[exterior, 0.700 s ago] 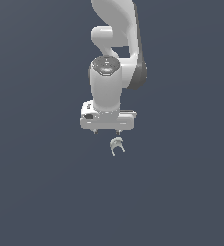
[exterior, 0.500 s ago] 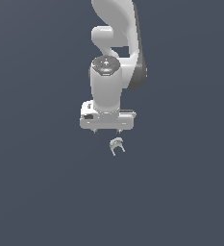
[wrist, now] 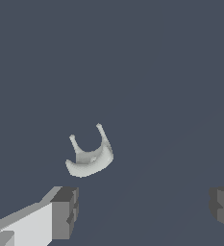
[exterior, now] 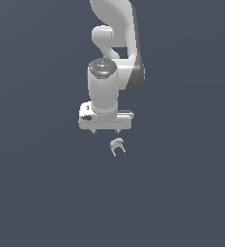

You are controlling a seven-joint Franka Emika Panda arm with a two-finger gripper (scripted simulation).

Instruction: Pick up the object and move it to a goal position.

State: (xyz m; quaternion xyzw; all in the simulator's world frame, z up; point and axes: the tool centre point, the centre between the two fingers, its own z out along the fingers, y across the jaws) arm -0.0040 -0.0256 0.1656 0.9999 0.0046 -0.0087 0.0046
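Fingers (wrist: 63, 211) spread wide, released, holding nothing and touching nothing. The object (wrist: 89, 153) lies on the bench (exterior: 181, 193) just ahead of the fingers, outside the gap, nearer one finger. It's a small pale grey-white arch, two short prongs pointing away from the fingers.

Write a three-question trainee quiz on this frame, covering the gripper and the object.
1. True or false: the gripper is shut on the object.
2. Multiple choice: in the wrist view, the object is A) pinched between the fingers, B) lying free, beyond the fingertips, C) hidden from view.
3. Fill in: the object is an arch with ___ prongs.

Key
1. False: the jaws stand wide apart and the object lies clear of them.
2. B.
3. Two.
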